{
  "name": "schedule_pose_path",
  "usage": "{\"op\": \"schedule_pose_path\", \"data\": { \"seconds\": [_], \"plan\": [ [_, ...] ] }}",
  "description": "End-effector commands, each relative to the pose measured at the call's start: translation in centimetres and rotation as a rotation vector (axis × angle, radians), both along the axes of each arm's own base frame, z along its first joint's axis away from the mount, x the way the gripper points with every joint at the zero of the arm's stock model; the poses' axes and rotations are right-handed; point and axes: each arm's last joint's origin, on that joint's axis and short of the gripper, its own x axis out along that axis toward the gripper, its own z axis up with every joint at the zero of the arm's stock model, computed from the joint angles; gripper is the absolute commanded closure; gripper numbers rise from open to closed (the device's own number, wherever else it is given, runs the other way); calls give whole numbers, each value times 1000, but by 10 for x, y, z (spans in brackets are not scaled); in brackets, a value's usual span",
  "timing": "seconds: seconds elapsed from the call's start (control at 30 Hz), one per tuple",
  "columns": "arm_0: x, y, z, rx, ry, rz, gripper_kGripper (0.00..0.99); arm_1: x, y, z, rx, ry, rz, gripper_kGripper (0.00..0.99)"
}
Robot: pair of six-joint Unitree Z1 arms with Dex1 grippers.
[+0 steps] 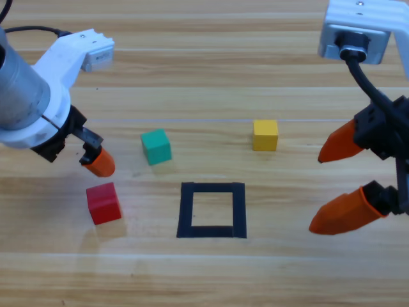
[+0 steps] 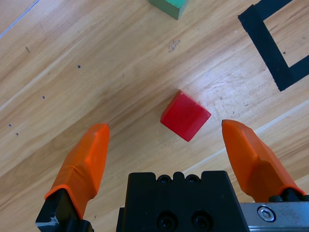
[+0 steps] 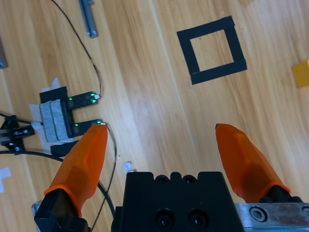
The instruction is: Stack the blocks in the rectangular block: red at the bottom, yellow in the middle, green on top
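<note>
At the far left of the tabletop (image 1: 204,275), the left claw (image 2: 164,140) is held above the red cube (image 1: 103,203) with its jaws spread wide and nothing between them. In the left wrist view the cube lies between the two jaws but turned corner-on to them, so the wrist should be rotated until the jaw faces run parallel to two opposite cube sides (a corner grip is judged likely to twist the cube loose). The claw should then be lowered until the jaws straddle the cube before closing.

Further right, the green cube (image 1: 156,146) stands near the red one but apart from it; the descent should be kept clear of it. The rectangular block (image 1: 212,210) lies at centre, its hollow unoccupied, with bare wood between it and the red cube for a low, straight carry. The yellow cube (image 1: 265,135) rests above and right of the outline. At the right edge, the right claw (image 1: 332,188) waits with jaws apart, holding nothing.
</note>
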Motion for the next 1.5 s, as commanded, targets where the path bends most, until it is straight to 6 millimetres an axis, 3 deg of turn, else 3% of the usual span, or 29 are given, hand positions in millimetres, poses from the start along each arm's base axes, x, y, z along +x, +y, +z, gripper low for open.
{"op": "schedule_pose_path", "data": {
  "seconds": [0.03, 0.23, 0.43, 0.67, 0.83, 0.93, 1.07, 1.27, 1.5],
  "plan": [
    [-5, -4, -1, 10, 15, -9, 0, -13, 3, -1, 2, 20, 66, 8],
    [-11, 1, 11, 7, 2, -7, 0, -4, -4, 0, -6, 42, -55, 8],
    [-13, 4, 9, 28, 6, 1, 0, 49, -7, -15, -101, 34, -487, 10],
    [-12, 4, 15, 1, -4, 44, 0, 101, 30, -67, -287, 29, -812, 5],
    [-2, -1, 36, -73, -31, 247, 0, 146, 65, -92, -370, 61, -935, 8],
    [6, -4, 56, -89, -46, 402, 0, 163, 100, -108, -466, 35, -963, 8],
    [14, -7, 65, -84, -15, 554, 0, 179, 120, -132, -457, 115, -1017, 8],
    [13, -5, 68, -87, 17, 721, 0, 204, 115, -161, -404, 387, -1126, 14],
    [16, -9, 65, -50, 74, 829, 0, 214, 110, -165, -403, 332, -1212, 21]
  ]
}}
